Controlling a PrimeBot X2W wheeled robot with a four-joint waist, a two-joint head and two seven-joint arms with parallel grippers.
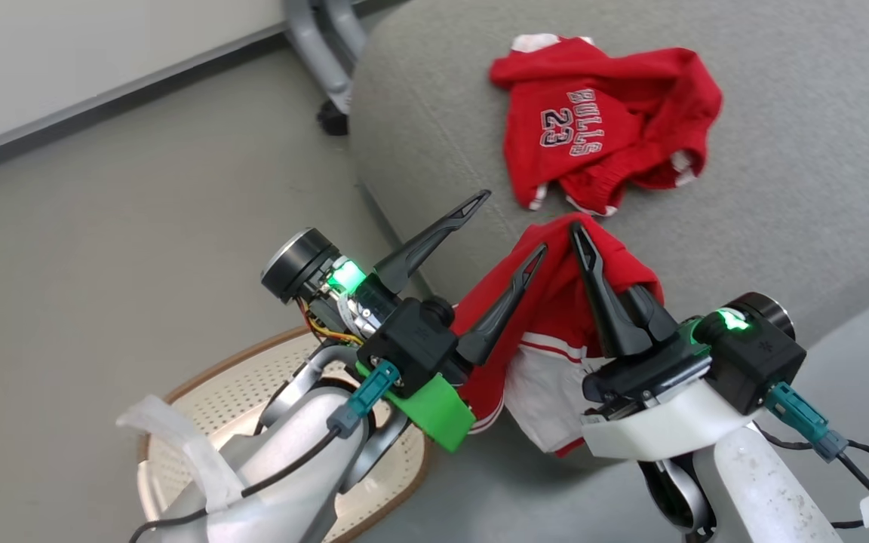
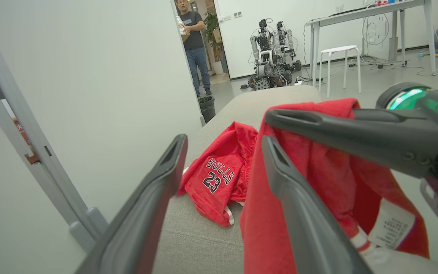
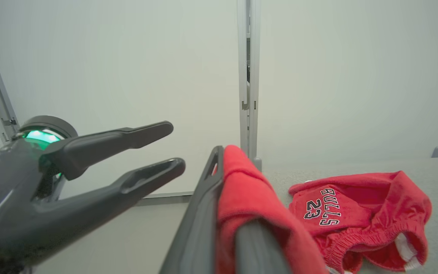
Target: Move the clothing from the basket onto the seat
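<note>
Fingers (image 1: 593, 294) of the right gripper (image 1: 581, 235) are clamped on the shorts (image 1: 548, 317), which hang at the front edge of the seat (image 1: 781, 188). The left gripper (image 1: 511, 222) stands wide, holding nothing, just beside the shorts. The jersey (image 1: 593, 128) lies on the seat.

Procedure: carry the shorts farther over the seat, clear of its edge. Lower until the cloth rests, then release. Released here, the hanging bulk would likely slide to the floor.

Pose: the right forearm rises from the lower right, fingers aimed toward the seat. The left arm reaches over the basket (image 1: 246, 392), fingers angled toward the seat.
</note>
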